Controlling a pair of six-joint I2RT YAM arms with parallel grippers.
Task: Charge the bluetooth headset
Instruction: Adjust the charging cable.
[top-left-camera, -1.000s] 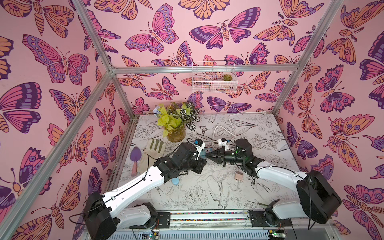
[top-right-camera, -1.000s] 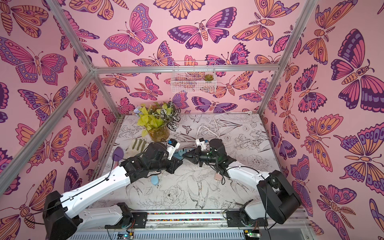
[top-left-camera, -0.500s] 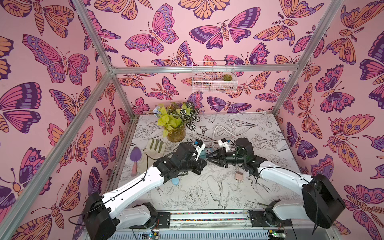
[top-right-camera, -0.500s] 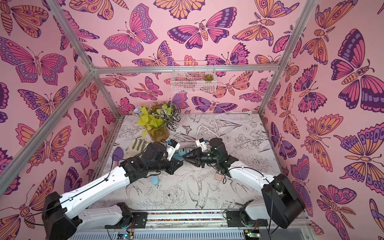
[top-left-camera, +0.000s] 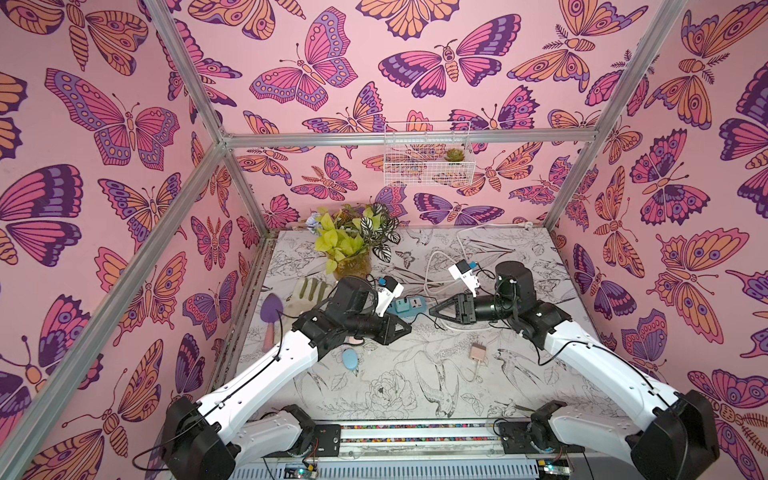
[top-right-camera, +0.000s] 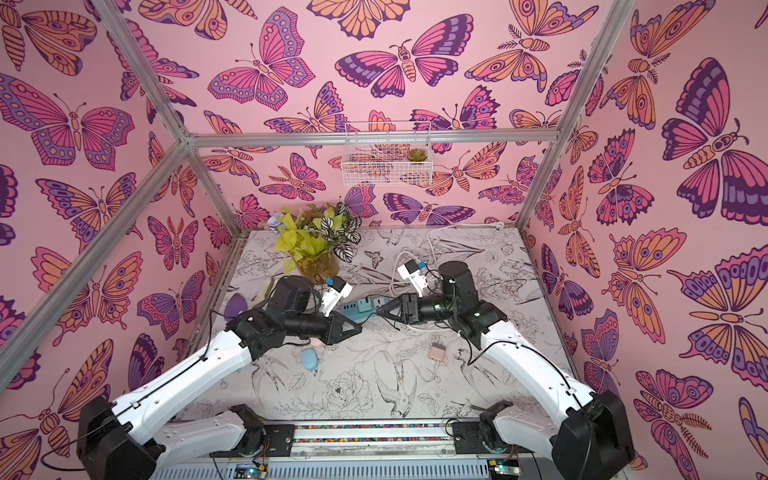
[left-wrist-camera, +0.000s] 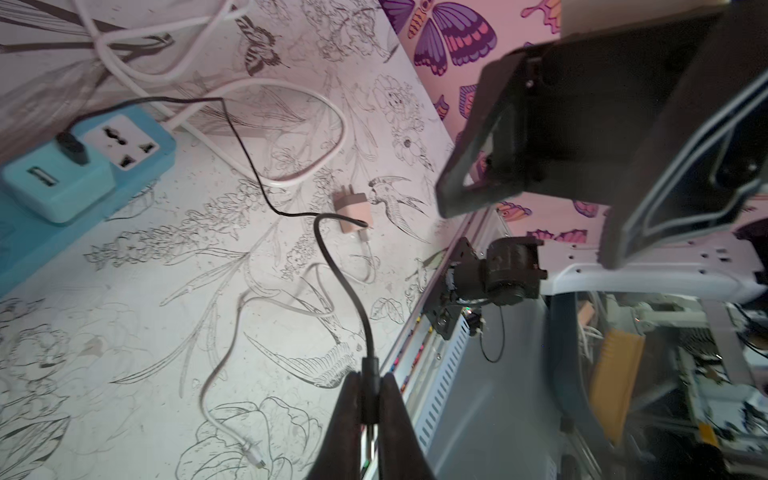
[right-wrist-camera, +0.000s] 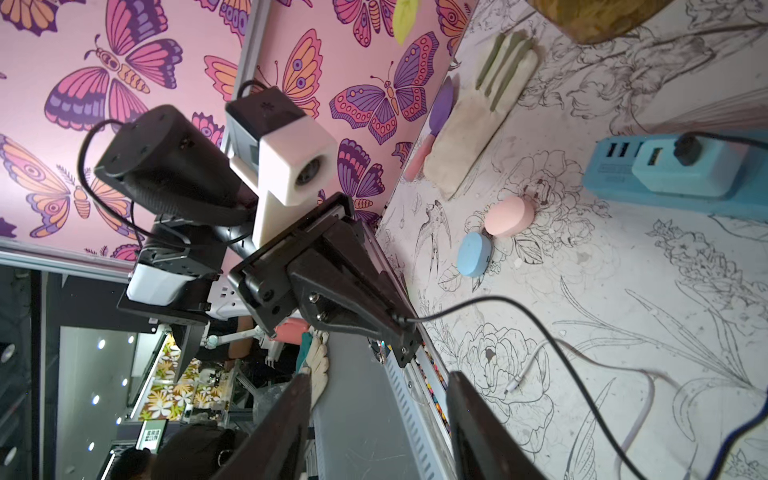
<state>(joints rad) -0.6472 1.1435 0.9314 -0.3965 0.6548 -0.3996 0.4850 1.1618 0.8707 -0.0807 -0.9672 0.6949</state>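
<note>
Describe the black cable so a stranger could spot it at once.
Find the blue power strip mid-table. The black cable runs from the light-blue adapter on it to the left gripper, which pinches its free end. It is the only dark lead; the neighbouring cables are white.

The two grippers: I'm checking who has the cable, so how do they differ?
On the left gripper the jaws are closed; on the right gripper they stand apart. The left gripper holds the black cable by its end; the right gripper holds nothing. Both hover above the table, tips facing each other.
</note>
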